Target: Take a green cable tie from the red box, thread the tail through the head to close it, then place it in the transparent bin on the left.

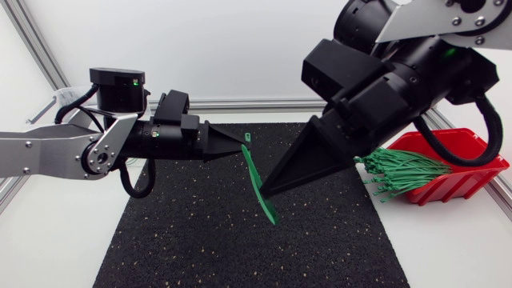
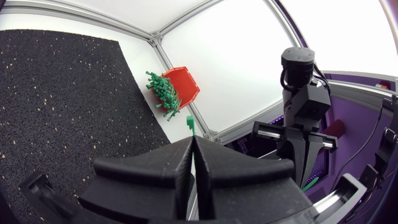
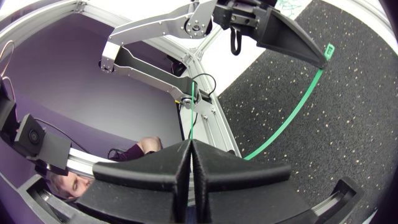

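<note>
A green cable tie (image 1: 256,176) hangs above the black mat, held at both ends. My left gripper (image 1: 242,146) is shut on it just below its head (image 1: 248,138), which pokes out past the fingertips (image 2: 190,122). My right gripper (image 1: 262,192) is shut on the tail part, and the tail end sticks out below it. In the right wrist view the tie (image 3: 292,118) curves from my right gripper (image 3: 190,144) over to the left gripper's tip (image 3: 321,61). The red box (image 1: 468,156) holds a bundle of green ties (image 1: 404,172) at the right.
The black mat (image 1: 200,240) covers the middle of the table under both grippers. What looks like the clear bin (image 1: 58,104) shows partly behind my left arm at the far left. The red box (image 2: 185,82) sits off the mat's right edge.
</note>
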### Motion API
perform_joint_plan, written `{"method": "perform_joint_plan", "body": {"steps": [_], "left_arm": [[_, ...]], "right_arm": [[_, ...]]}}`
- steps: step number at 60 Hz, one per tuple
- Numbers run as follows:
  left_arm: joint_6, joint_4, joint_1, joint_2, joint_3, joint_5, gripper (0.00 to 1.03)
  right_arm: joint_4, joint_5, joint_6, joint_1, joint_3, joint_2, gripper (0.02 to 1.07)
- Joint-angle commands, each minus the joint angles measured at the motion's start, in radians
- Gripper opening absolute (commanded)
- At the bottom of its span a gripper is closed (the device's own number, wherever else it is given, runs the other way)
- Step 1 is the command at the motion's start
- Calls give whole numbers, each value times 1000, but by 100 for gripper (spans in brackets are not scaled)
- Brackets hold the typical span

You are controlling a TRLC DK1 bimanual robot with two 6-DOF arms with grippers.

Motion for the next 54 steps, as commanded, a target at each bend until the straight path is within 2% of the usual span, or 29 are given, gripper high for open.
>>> {"method": "perform_joint_plan", "body": {"steps": [1, 4, 7, 9, 18, 27, 32, 41, 45, 54], "left_arm": [[9, 12, -6, -27, -28, -3, 4], [9, 12, -6, -30, -28, -3, 4], [11, 17, -6, -31, -30, -4, 4], [11, 24, -8, -31, -33, -7, 4], [11, 78, -17, -41, -57, -21, 4], [11, 162, -32, -61, -97, -50, 4], [11, 198, -42, -70, -114, -61, 4], [12, 244, -65, -111, -149, -98, 4], [12, 271, -80, -133, -166, -125, 4], [17, 333, -115, -163, -200, -181, 4]], "right_arm": [[-53, -12, -24, 6, 34, 34, 8], [-58, -35, 73, 37, 31, 34, 8], [-55, -136, 104, 49, -12, 12, 8], [-58, -170, 142, 29, -29, -1, 8], [-56, -119, 294, -44, -24, -44, 8], [-67, -116, 403, -14, -17, -31, 8], [-72, -173, 484, -44, -43, -26, 8], [-67, -179, 549, -46, -20, -26, 8], [-63, -229, 599, -49, -14, -12, 8], [-64, -257, 639, -51, 14, 23, 8]]}}
